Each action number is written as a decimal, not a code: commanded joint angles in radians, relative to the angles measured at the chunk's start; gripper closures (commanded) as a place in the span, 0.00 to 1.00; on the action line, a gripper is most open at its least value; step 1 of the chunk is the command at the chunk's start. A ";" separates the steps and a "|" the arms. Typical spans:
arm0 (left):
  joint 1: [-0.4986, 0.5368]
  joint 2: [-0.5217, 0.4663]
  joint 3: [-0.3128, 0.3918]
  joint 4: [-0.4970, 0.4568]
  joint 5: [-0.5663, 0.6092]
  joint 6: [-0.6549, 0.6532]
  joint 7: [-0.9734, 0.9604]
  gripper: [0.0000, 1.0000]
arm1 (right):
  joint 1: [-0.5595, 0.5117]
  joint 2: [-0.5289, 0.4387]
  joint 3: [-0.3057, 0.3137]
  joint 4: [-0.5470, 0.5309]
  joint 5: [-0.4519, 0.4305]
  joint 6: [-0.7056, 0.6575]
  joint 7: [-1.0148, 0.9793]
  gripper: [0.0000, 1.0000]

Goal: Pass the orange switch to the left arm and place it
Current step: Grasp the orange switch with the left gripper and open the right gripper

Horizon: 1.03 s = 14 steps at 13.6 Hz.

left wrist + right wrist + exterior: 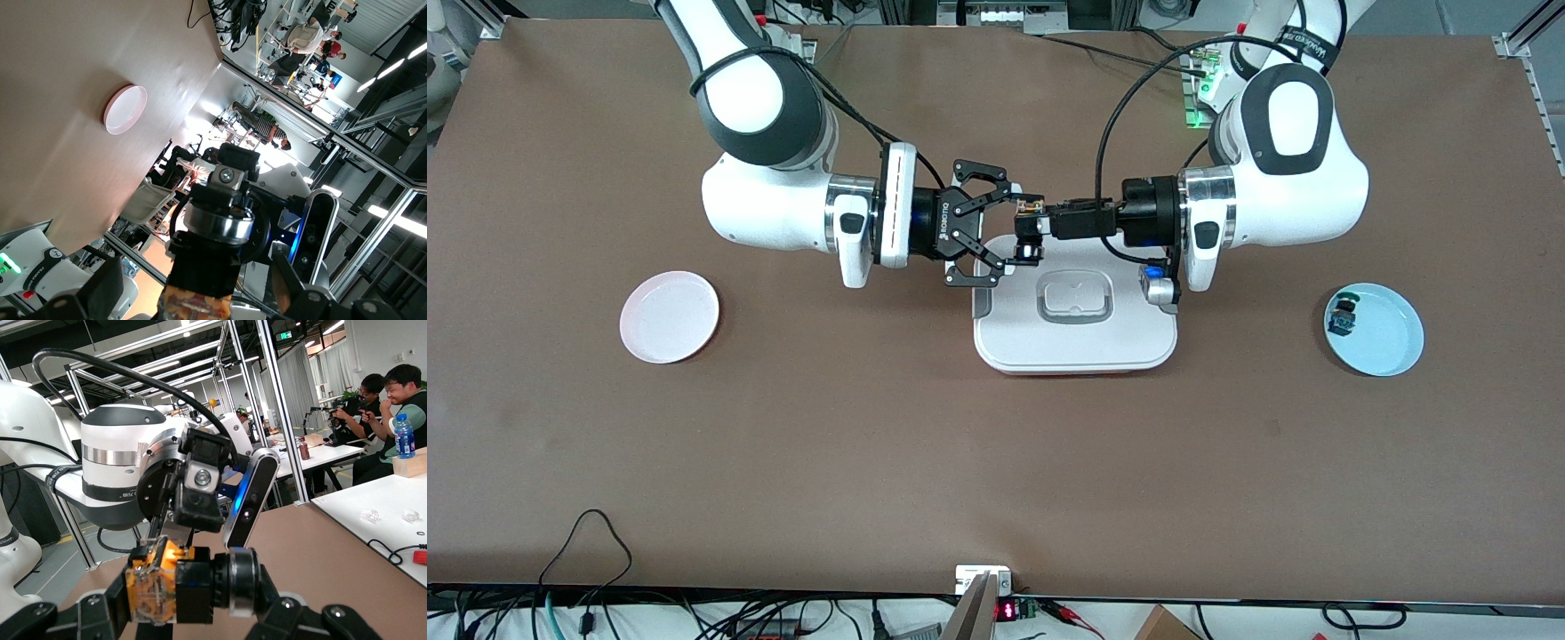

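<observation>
1. Covering nearly the whole front view, the brown desk lies bare toward the camera, with wide open room between the box and each plate.
2. Two white arms meet above the middle: the left arm comes from the pink plate's end, the right arm from the blue plate's end.
3. One white box sits mid-desk, lid on, directly beneath the meeting pincers; both hang in the air above its edge nearest the arm bases, not touching it.
4. Two plates sit near the desk's ends, well apart from the box: the pink plate is bare, and the blue plate carries one small blue-green part at its rim.
5. The left pincer has its fingers spread apart on either side of the switch; contact cannot be judged.
6. The right pincer is clamped on the switch.
7. The single orange switch hangs in the air between the two pincers, over the box, held in the right pincer.
</observation>
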 commanded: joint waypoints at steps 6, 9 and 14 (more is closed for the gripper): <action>0.012 -0.022 0.001 -0.018 -0.012 0.005 0.028 0.60 | 0.013 -0.010 -0.001 -0.004 0.023 0.012 -0.014 1.00; 0.015 -0.022 0.001 -0.020 -0.012 -0.001 0.030 1.00 | 0.013 -0.011 0.000 -0.004 0.024 0.012 -0.012 1.00; 0.021 -0.022 0.001 -0.020 -0.012 -0.002 0.030 1.00 | 0.017 -0.017 -0.001 -0.013 0.029 0.014 0.014 0.00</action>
